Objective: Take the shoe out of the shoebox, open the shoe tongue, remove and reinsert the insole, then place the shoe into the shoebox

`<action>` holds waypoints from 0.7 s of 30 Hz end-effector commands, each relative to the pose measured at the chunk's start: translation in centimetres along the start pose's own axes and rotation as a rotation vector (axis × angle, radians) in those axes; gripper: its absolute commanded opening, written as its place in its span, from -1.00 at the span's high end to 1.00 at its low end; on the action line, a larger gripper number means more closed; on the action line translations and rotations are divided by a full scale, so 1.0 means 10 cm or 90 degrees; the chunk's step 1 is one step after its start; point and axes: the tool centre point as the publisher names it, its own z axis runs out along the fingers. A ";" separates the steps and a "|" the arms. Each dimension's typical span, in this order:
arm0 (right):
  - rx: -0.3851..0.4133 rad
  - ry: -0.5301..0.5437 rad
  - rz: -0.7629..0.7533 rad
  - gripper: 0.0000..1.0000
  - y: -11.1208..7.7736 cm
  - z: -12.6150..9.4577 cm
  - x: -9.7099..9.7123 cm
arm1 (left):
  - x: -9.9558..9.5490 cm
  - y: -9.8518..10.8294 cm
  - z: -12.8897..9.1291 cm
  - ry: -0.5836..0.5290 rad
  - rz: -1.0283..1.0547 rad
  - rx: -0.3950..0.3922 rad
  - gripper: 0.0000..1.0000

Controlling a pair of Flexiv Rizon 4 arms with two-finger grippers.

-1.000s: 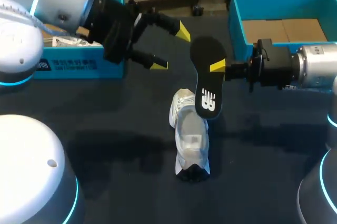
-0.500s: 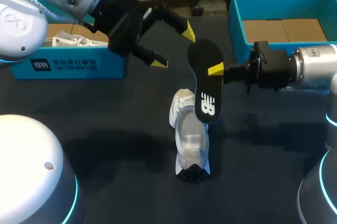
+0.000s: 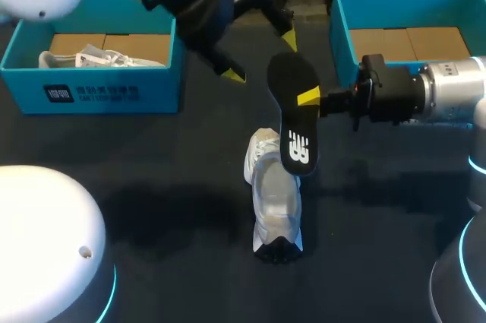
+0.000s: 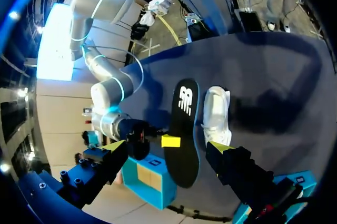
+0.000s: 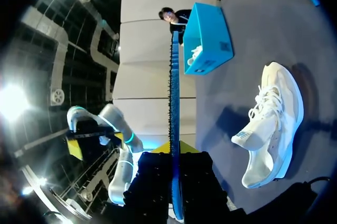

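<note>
A white shoe [image 3: 275, 201] lies on the dark table, its toe toward the back edge. Above its toe hangs the black insole [image 3: 295, 114], tilted, with my right gripper [image 3: 310, 97] shut on its edge from the right. In the right wrist view the insole [image 5: 175, 103] stands edge-on between the fingers of my right gripper [image 5: 175, 153], and the shoe [image 5: 271, 124] lies beside it. My left gripper [image 3: 260, 57] is open, behind and left of the insole, holding nothing. In the left wrist view the insole [image 4: 184, 129] and shoe [image 4: 216, 116] lie ahead of my left gripper's [image 4: 166, 146] spread fingers.
A blue shoebox [image 3: 23, 42] at the back left holds a second white shoe [image 3: 91, 55]. Another blue shoebox [image 3: 342, 26] at the back right shows only its cardboard floor. My right arm [image 3: 448, 95] lies across the front of that box.
My left arm has swung back and to the right, uncovering the left shoebox. The right gripper has hardly shifted the insole. The shoe has not moved.
</note>
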 end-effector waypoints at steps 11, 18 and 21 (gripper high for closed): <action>-0.002 -0.001 -0.007 1.00 0.00 0.04 -0.04 | -0.21 0.20 0.09 0.276 -0.041 -0.022 -1.00; 0.001 0.000 -0.014 1.00 0.03 0.06 -0.03 | -0.28 0.23 0.11 0.310 -0.034 -0.014 -1.00; 0.002 0.001 -0.016 1.00 0.04 0.07 -0.03 | -0.33 0.21 0.12 0.318 -0.024 -0.009 -1.00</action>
